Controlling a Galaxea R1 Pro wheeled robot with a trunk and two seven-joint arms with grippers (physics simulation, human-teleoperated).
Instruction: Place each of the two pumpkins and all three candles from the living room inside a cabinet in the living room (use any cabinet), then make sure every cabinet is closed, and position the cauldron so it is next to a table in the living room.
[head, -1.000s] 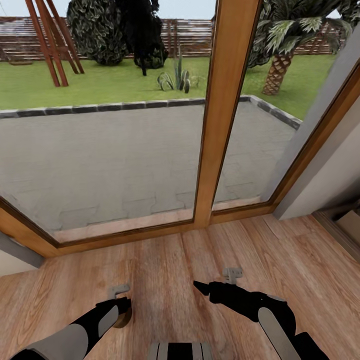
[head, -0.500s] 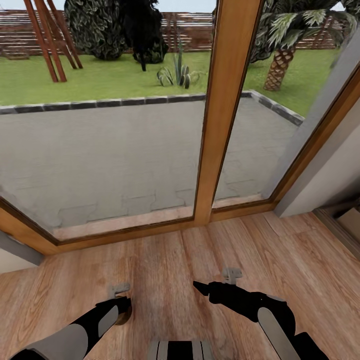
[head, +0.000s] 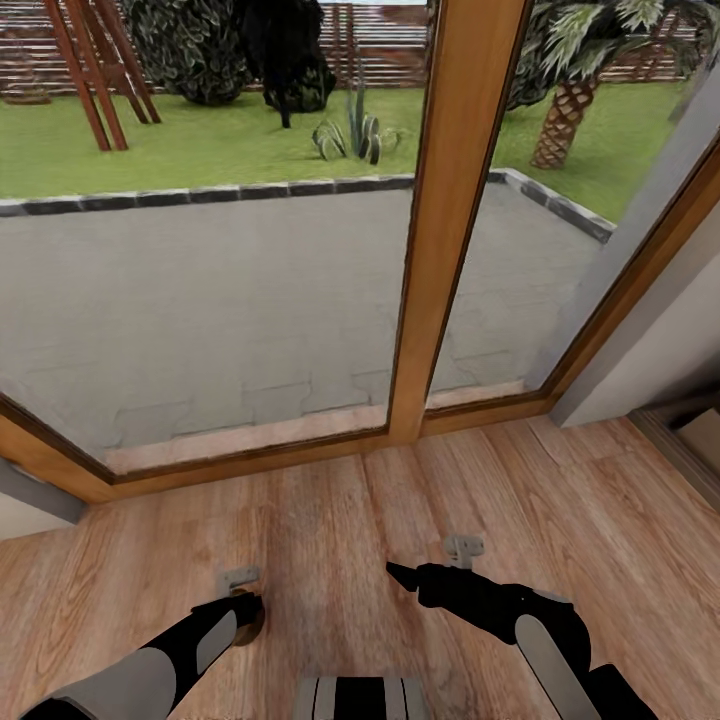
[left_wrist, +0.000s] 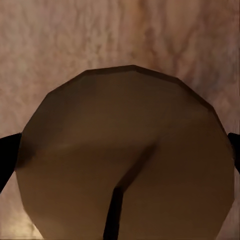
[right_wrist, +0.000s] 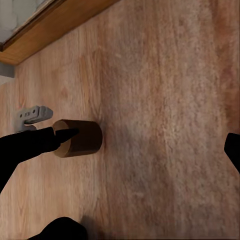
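My left gripper (head: 246, 612) is shut on a candle (head: 250, 628), a short brown-beige cylinder held low over the wooden floor. In the left wrist view the candle's round top (left_wrist: 125, 165) with its dark wick sits between the black fingertips (left_wrist: 7, 152). My right gripper (head: 400, 576) is open and holds nothing; its fingers stand wide apart in the right wrist view, where the candle (right_wrist: 82, 137) lies beyond one finger (right_wrist: 35, 142). The pumpkins, cabinet, cauldron and table are out of view.
A big glass door with a wooden frame (head: 250, 455) and a thick wooden post (head: 450, 220) stands close ahead, with a paved patio and a garden behind it. A grey wall corner (head: 650, 350) rises at the right. Wooden floor (head: 560, 500) stretches under both arms.
The whole picture has shifted slightly, so the camera has moved. Both arms keep the same pose, and the candle stays in the left gripper.
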